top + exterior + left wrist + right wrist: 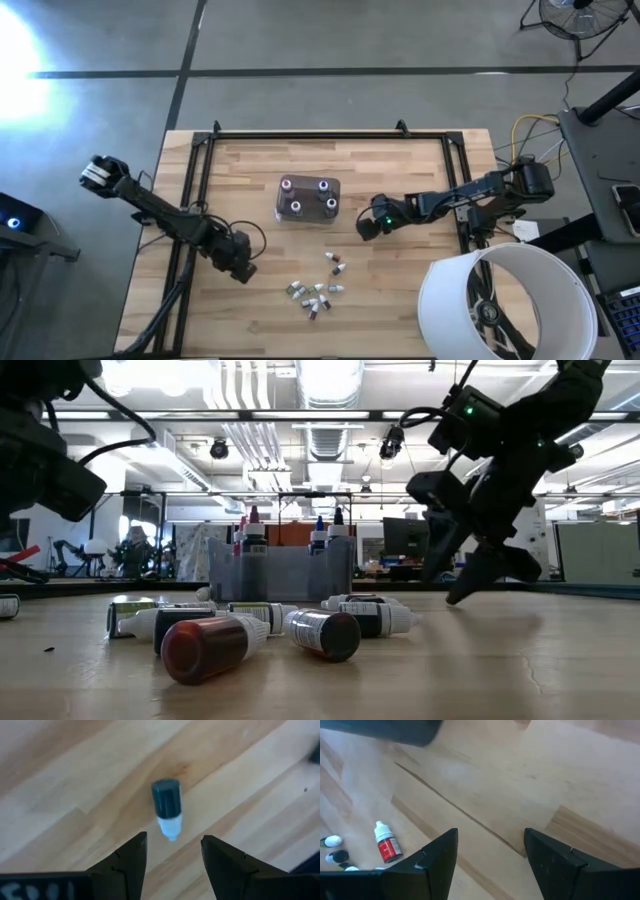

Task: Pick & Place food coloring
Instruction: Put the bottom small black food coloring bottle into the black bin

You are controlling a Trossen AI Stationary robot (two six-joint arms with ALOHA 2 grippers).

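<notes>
The grey tub (308,198) stands mid-table with several dropper bottles (295,207) upright in it. More food coloring bottles (313,294) lie on their sides in a loose heap near the table's near edge, also seen in the low view (215,645). My left gripper (243,270) is open, to the left of the heap; its wrist view shows a dark bottle with a white cap (167,807) lying just ahead of the open fingers (172,840), untouched. My right gripper (366,229) is open and hovers right of the tub; a red bottle (385,845) lies ahead of it.
A black metal frame (330,135) runs along the table's far edge and down both sides. A white drum-shaped lamp shade (500,300) overhangs the near right corner. Bare wood lies between the tub and the heap and along the table's near left part.
</notes>
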